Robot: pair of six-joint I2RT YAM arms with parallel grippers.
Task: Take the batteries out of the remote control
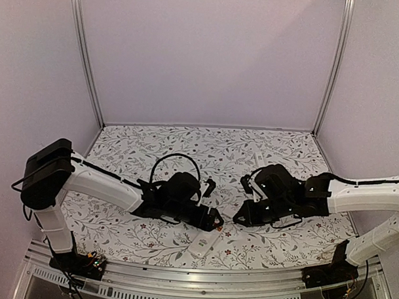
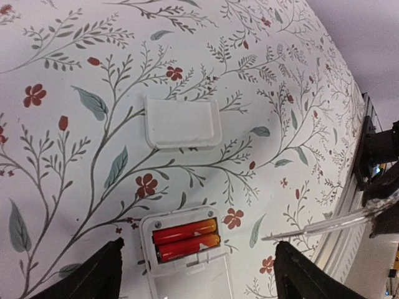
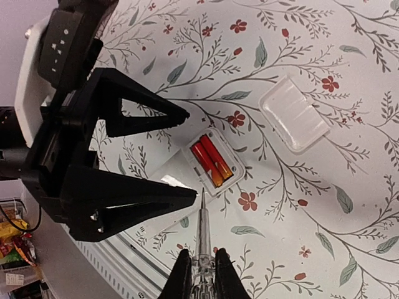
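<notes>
Checking in from the remote desk. The remote control (image 2: 187, 274) lies face down on the floral table (image 1: 285, 146), around the middle of the near edge and between the 2 arms. Its battery cover (image 2: 182, 121) is already off and sits flat on the table just past the open end of the remote, not touching it.

Both batteries (image 2: 186, 238), 2 orange-red ones, sit side by side in the open compartment. Neither is lifted.

The left gripper (image 2: 199, 243) hangs over the remote with its jaws spread wide, 1 finger on each side of the body and nothing between them but the remote below. I can't tell if either finger touches it.

The right gripper (image 3: 202, 252) comes in from the right with its jaws pinched tight on a clear pointed stick (image 3: 201, 224). The tip of the stick is in the air off to the side of the remote, clear of the battery compartment.
</notes>
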